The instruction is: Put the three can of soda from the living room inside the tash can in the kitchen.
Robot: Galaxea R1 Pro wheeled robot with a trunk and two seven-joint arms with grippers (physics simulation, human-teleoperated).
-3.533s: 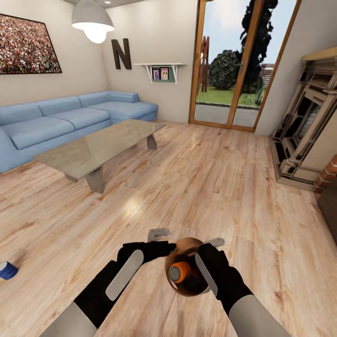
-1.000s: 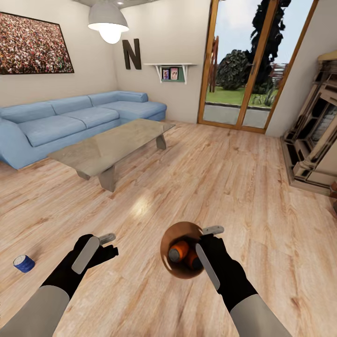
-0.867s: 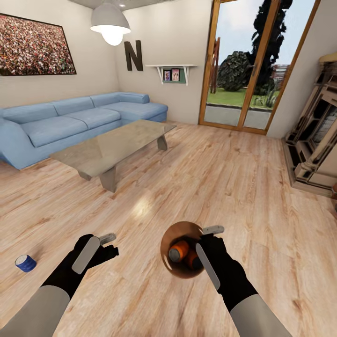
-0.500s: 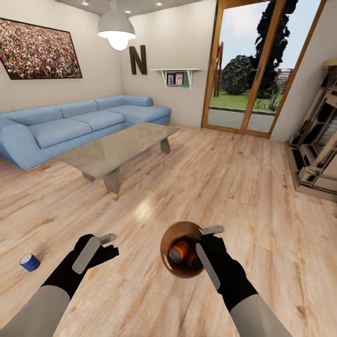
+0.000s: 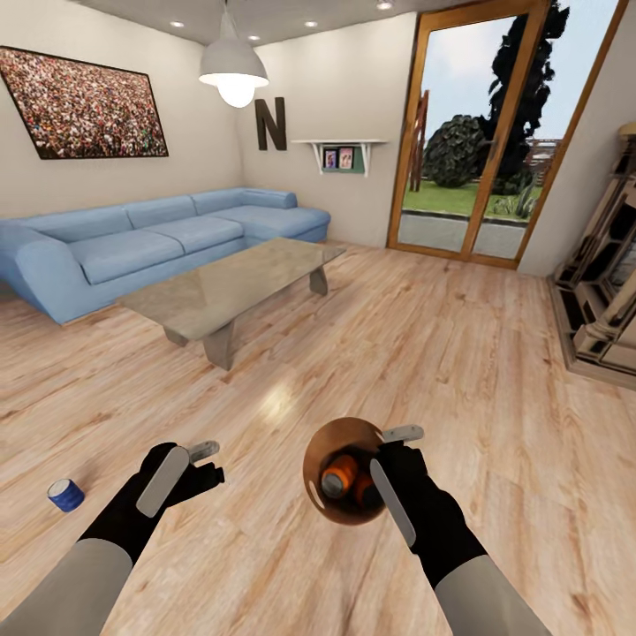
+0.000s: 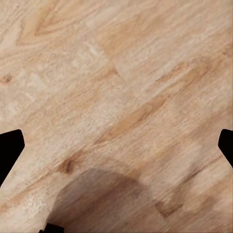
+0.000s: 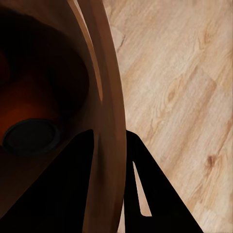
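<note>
In the head view my right gripper (image 5: 396, 473) is shut on the right rim of the glossy brown tash can (image 5: 325, 442), holding it above the wood floor. Two orange cans of soda (image 5: 339, 478) lie inside it. In the right wrist view the bin's rim (image 7: 109, 97) runs between the dark fingers, and a can's dark top (image 7: 31, 137) shows deep inside. A blue can of soda with a silver top (image 5: 65, 495) sits on the floor at the far left. My left gripper (image 5: 184, 465) hangs open and empty to the right of that can, its fingertips (image 6: 9, 145) over bare floor.
A glass coffee table (image 5: 238, 283) stands ahead on the left, with the long blue sofa (image 5: 132, 243) behind it. Glass doors (image 5: 477, 177) are in the far wall. The fireplace (image 5: 609, 300) lines the right side. Open wood floor lies between them.
The whole picture has shifted, so the camera has moved; the blue can now shows a little further right. Since 3.5 s ago my left gripper drew away from the bin to the left.
</note>
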